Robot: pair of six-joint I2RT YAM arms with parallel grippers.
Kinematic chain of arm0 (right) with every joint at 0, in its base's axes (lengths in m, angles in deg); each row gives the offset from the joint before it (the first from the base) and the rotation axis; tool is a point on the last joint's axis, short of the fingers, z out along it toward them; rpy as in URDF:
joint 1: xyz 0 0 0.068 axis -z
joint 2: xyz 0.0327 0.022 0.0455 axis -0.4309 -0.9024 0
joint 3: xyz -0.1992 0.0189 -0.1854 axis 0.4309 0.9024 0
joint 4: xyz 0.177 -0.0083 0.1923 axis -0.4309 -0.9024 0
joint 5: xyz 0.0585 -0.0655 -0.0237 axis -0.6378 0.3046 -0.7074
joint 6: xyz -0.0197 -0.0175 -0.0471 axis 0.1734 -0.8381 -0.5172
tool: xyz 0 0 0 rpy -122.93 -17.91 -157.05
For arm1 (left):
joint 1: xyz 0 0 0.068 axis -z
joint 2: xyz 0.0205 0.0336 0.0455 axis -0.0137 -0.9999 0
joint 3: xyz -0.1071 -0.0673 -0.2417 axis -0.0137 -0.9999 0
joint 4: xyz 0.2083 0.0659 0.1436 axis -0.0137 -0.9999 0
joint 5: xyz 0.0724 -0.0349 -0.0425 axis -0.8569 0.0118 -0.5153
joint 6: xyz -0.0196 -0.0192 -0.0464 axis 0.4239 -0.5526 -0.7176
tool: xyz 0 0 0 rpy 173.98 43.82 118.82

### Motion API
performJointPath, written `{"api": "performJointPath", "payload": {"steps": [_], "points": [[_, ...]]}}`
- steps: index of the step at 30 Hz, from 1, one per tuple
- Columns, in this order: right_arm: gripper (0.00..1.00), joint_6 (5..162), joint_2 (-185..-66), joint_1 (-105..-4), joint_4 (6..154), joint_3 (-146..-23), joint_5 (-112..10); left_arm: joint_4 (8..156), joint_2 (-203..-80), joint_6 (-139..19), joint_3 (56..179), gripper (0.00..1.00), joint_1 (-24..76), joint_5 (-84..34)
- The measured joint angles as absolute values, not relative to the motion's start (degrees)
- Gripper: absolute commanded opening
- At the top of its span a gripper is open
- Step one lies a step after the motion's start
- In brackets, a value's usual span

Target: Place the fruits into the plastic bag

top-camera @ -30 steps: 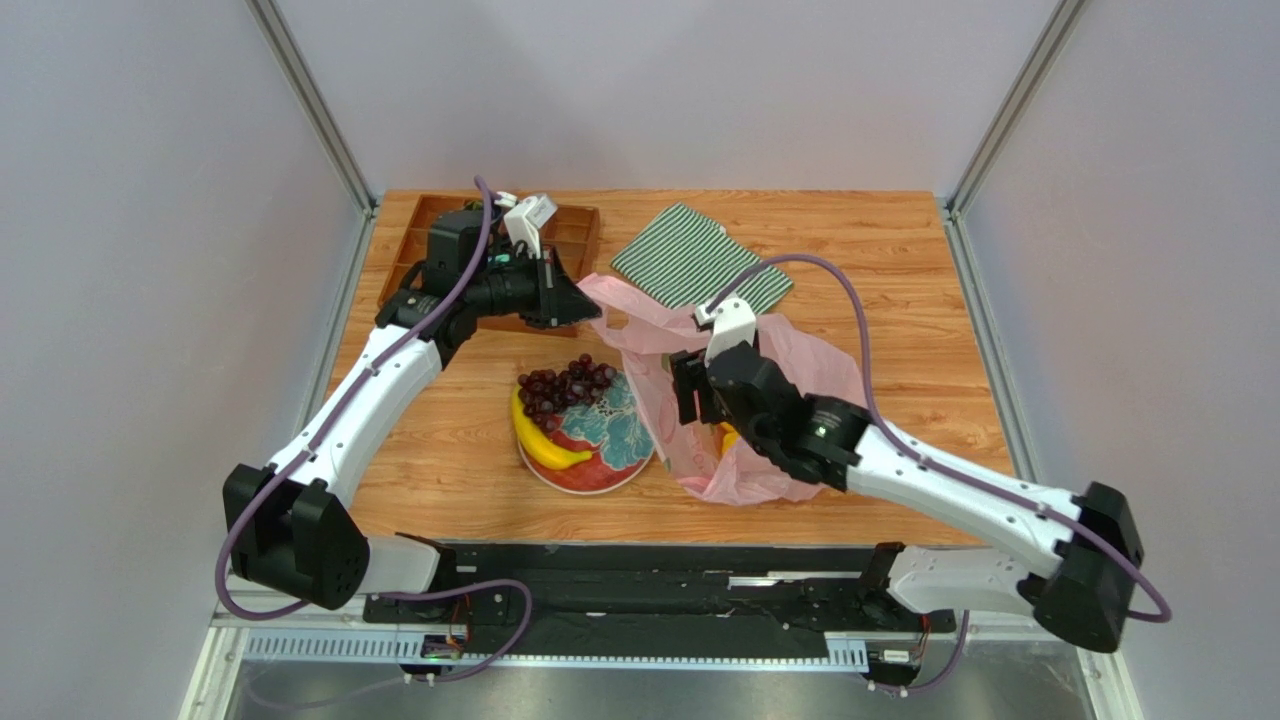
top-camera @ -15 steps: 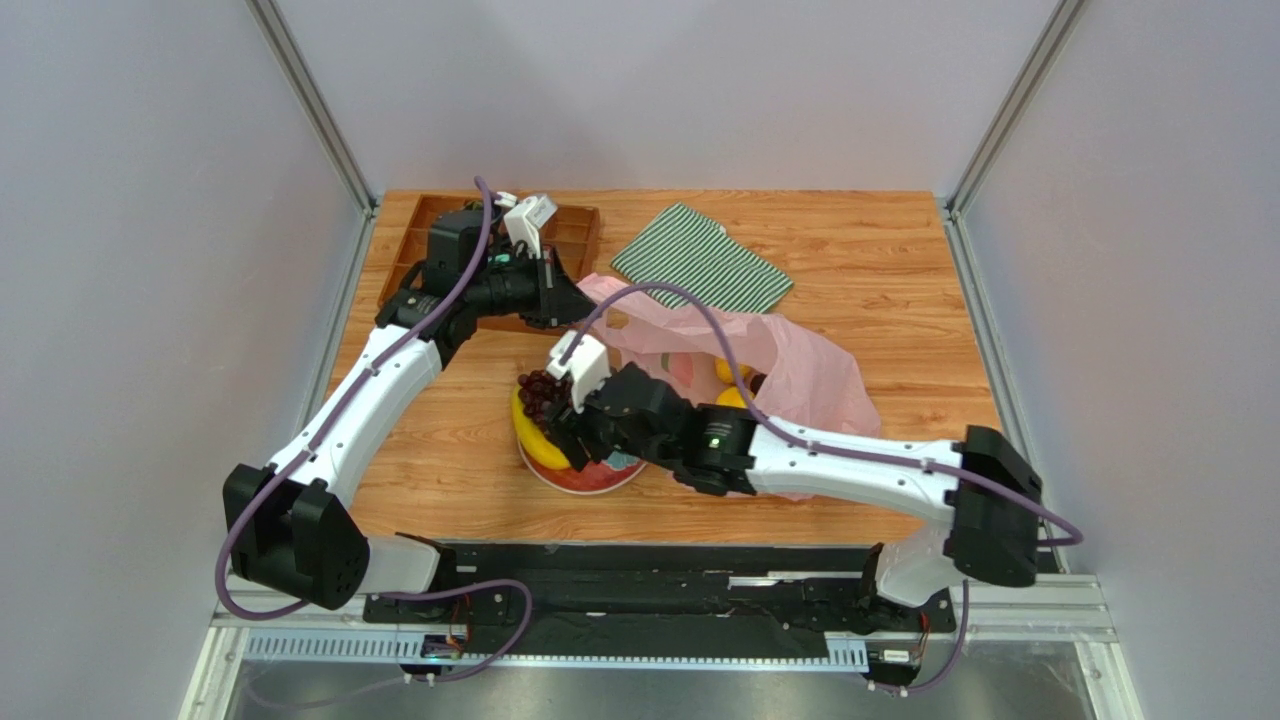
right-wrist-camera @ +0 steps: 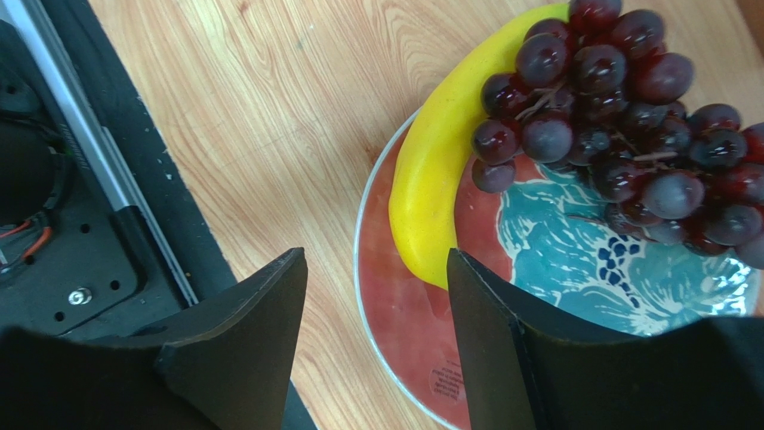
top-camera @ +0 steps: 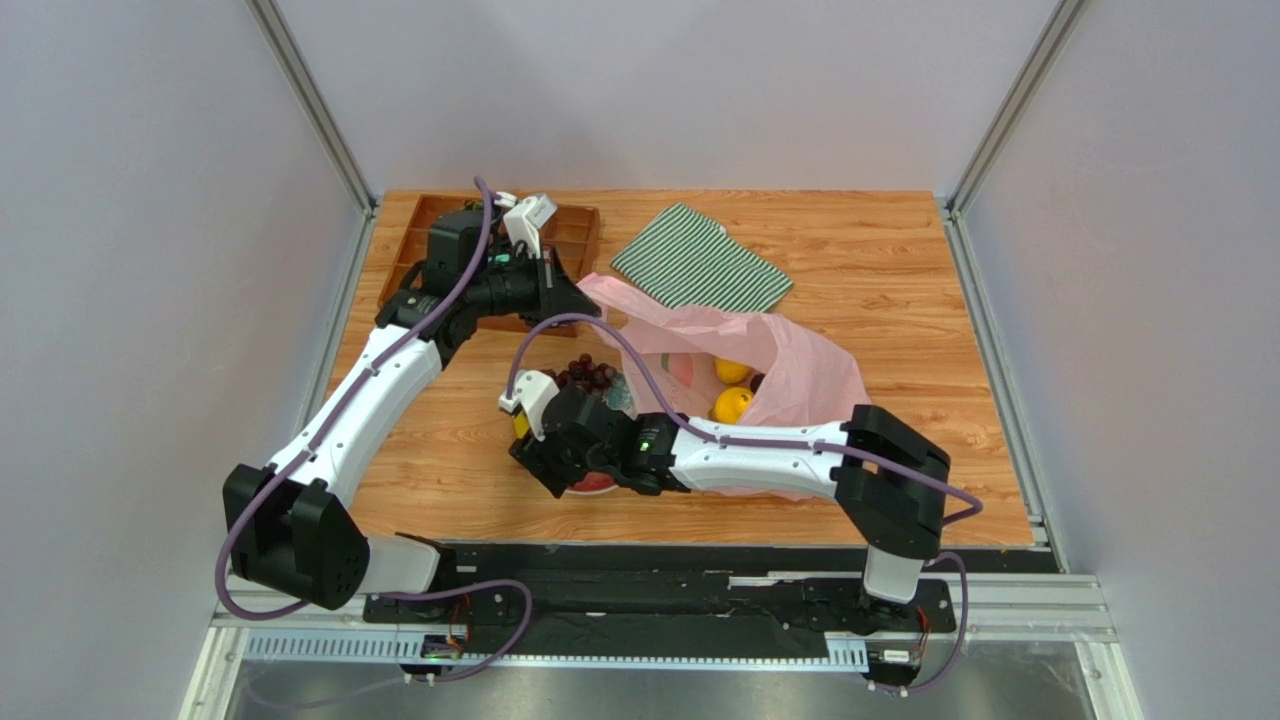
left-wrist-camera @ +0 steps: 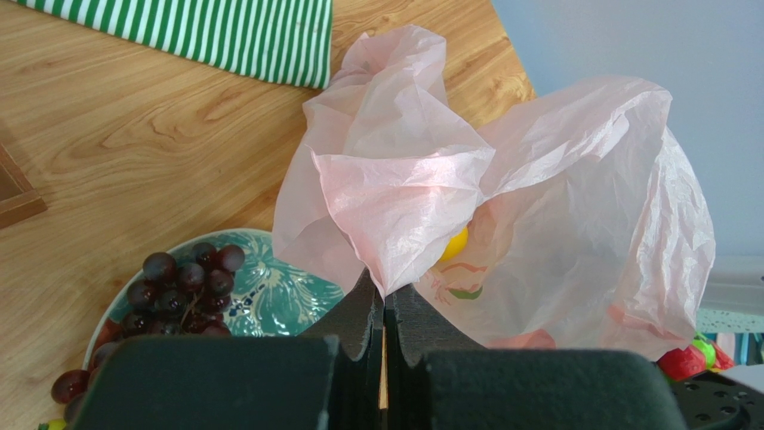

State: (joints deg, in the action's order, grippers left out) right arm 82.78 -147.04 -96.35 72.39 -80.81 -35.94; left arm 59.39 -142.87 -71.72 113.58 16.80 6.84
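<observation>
Yellow and smooth, the banana (right-wrist-camera: 430,188) lies curved along the rim of the plate (right-wrist-camera: 403,358). Its long axis runs from the tip nearest my fingers away to the grape bunch (right-wrist-camera: 628,125), which touches its far end. My right hand (right-wrist-camera: 375,269) hovers over that near tip with fingers apart, the arm folded leftward low across the tabletop (right-wrist-camera: 269,107). Beyond, the pink plastic bag (top-camera: 796,368) holds two yellow-orange fruits (top-camera: 732,402). My left hand (left-wrist-camera: 384,313) is clamped on the bag's edge.
</observation>
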Motion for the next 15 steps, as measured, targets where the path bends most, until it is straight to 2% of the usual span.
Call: {"api": "performJointPath", "payload": {"steps": [13, 15], "points": [[0.64, 82.8, -153.6, -93.8, 71.2, -83.0, -36.3, 59.4, -142.9, -71.7, 113.6, 0.00, 16.8, 6.9], [0.59, 83.0, -154.2, -93.2, 71.2, -83.4, -36.8, 59.4, -142.9, -71.7, 113.6, 0.00, 16.8, 6.9]]}}
